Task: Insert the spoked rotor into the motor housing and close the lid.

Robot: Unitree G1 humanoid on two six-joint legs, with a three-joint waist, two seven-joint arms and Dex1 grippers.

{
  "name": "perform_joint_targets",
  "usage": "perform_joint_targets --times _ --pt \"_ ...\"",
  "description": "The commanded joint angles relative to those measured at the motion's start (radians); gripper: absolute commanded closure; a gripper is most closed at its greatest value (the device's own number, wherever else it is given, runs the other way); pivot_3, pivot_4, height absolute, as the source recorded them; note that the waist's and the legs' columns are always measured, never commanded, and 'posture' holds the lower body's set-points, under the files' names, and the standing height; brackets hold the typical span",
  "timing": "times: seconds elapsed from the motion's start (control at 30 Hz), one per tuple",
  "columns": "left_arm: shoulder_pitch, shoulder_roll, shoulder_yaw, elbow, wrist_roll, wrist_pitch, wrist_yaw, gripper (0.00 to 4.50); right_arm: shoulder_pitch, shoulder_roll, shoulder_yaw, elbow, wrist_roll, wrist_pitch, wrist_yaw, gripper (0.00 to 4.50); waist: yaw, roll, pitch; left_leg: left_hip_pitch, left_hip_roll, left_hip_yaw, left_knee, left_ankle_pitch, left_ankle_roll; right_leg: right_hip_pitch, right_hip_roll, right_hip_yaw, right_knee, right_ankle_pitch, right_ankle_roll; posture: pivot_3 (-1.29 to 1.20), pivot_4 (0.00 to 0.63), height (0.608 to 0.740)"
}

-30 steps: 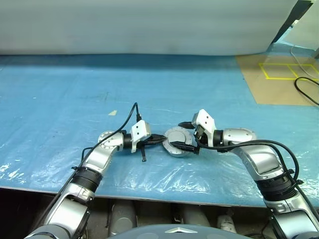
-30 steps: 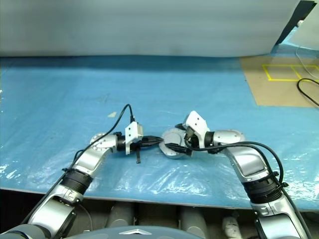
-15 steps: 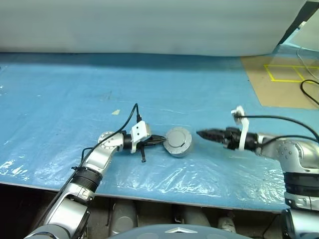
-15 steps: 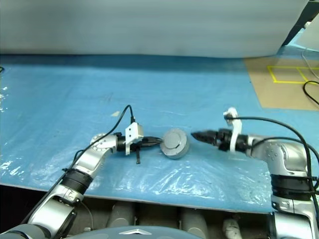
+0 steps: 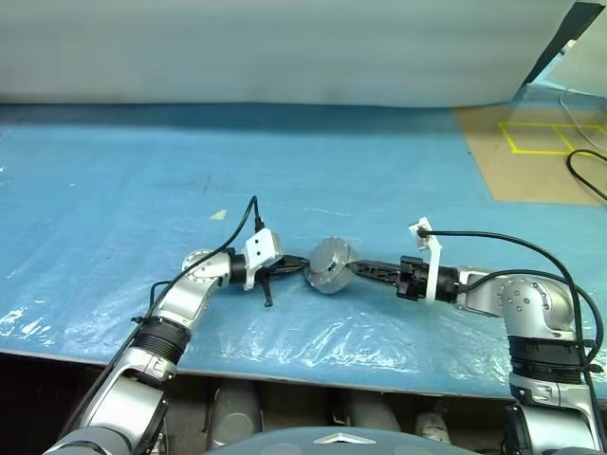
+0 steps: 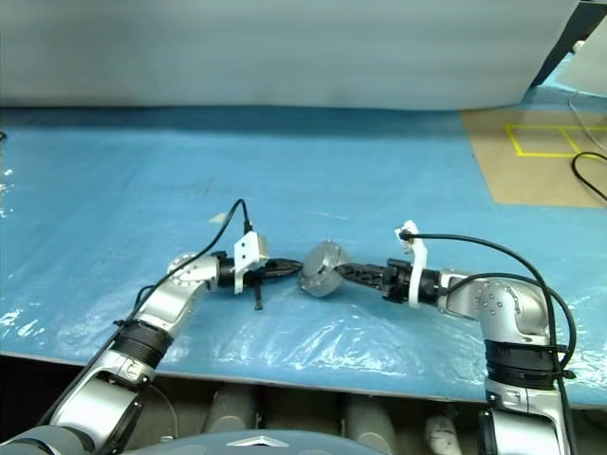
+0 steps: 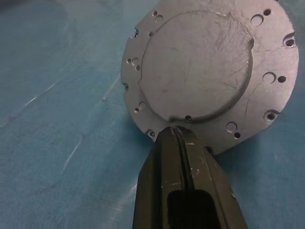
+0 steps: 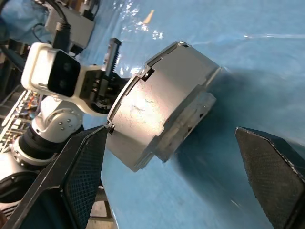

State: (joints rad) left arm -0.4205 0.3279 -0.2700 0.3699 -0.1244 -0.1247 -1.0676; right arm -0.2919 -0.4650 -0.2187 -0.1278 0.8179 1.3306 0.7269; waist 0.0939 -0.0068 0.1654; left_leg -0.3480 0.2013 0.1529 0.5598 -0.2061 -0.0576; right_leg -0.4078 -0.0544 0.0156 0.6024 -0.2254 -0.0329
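Housing (image 5: 329, 264): round, scratched silver-grey, lidded, tilted on blue-sheeted bench (image 5: 142, 180); rim touched by clenched left end effector (image 5: 298, 268); right end effector (image 8: 167, 191) released, fingers spread beside it.

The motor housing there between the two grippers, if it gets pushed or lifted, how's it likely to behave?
The motor housing looks like solid machined metal, so probably stiff and heavy for its size. It is a round drum tilted up on its edge on the smooth blue sheet, so it might roll or drop flat if nudged. Its bare sides look smooth, so the open right gripper could slip.
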Motion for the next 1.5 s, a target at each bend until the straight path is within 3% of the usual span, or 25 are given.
perform_joint_targets --times 0.03,0.17,0.6,0.93,1.03,1.17,1.3,1.5 --pt "0.017 -0.01 -0.038 -0.001 0.023 0.005 -0.014 4.5 -0.005 0.012 0.021 -0.02 0.008 0.0 -0.033 0.02 0.003 0.0 0.0 0.0 0.0 0.0 0.0 0.0 0.0 0.0 0.0 0.0 0.0 0.0 0.0 0.0 0.15 0.74" --pt "0.021 -0.008 -0.039 -0.007 0.026 0.006 -0.016 4.5 0.0 -0.007 0.011 -0.023 0.015 -0.008 -0.029 0.02 0.003 0.0 0.0 0.0 -0.002 0.0 0.0 0.0 0.0 -0.001 -0.003 -0.001 0.0 0.0 0.001 0.0 0.15 0.74" --pt "0.011 -0.014 -0.042 0.005 0.035 -0.006 -0.014 4.5 0.128 -0.241 0.049 0.156 -0.112 -0.213 0.095 0.02 0.003 -0.002 0.001 -0.001 -0.003 0.0 -0.001 0.0 0.0 0.001 -0.003 -0.001 -0.001 -0.002 0.003 0.0 0.15 0.74" --pt "0.002 -0.009 -0.039 0.011 0.035 -0.012 -0.024 4.5 0.11 -0.168 0.074 0.067 -0.066 -0.196 0.055 0.02 -0.005 -0.003 0.001 -0.001 -0.002 -0.001 -0.001 0.0 0.0 0.001 -0.003 -0.003 -0.001 -0.001 0.002 0.0 0.15 0.74" --pt "0.004 0.001 0.013 -0.03 -0.038 0.037 -0.044 4.5 0.116 -0.16 0.064 0.061 -0.059 -0.186 0.046 0.02 -0.005 -0.003 0.001 -0.001 -0.001 -0.001 -0.001 0.0 0.0 0.001 -0.003 -0.003 -0.001 -0.001 0.002 0.0 0.15 0.74" --pt "0.027 0.07 0.098 -0.096 -0.152 0.124 -0.109 4.5 0.122 -0.15 0.044 0.066 -0.056 -0.187 0.03 0.02 -0.006 -0.003 0.001 -0.001 -0.001 -0.001 -0.002 0.0 0.0 0.0 -0.002 -0.005 -0.001 -0.002 0.0 0.0 0.15 0.74" --pt "0.025 0.134 0.135 -0.06 -0.133 0.095 -0.111 4.5 0.125 -0.144 0.04 0.067 -0.054 -0.191 0.021 0.02 -0.005 -0.003 0.001 -0.001 -0.001 -0.001 -0.003 0.0 0.0 0.0 -0.002 -0.009 -0.001 -0.003 -0.002 0.0 0.15 0.74" --pt "-0.01 0.077 0.1 -0.117 -0.146 0.109 -0.129 4.5 0.121 -0.134 0.045 0.068 -0.055 -0.194 0.01 0.02 0.001 -0.003 0.001 0.0 0.001 -0.001 -0.002 0.0 0.0 0.001 -0.003 -0.011 -0.001 -0.003 -0.002 0.0 0.15 0.74"
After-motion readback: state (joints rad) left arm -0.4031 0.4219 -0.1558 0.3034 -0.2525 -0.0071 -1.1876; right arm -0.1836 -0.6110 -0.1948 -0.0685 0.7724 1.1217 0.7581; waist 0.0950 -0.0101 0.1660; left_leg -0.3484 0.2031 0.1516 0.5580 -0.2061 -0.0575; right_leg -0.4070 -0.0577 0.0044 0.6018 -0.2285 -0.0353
